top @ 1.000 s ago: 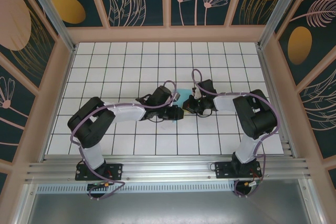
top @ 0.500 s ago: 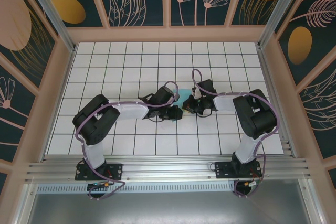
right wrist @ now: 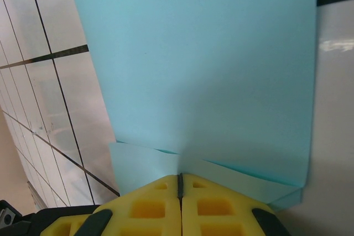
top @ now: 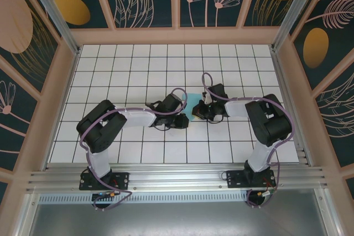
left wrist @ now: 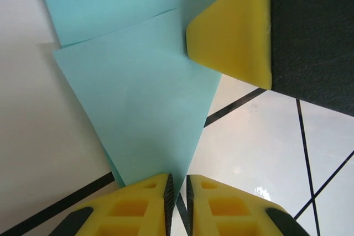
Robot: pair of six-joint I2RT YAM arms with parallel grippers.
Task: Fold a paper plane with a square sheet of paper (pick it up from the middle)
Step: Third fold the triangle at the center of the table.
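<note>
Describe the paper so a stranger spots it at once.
On the white grid table, look where the left tool and right tool meet. The paper lies between them: thin, plain, partly folded, the only teal thing there.

sheet of paper (left wrist: 138, 98): 1 | left end effector (left wrist: 178, 192) + right end effector (right wrist: 180, 183): 2
</note>
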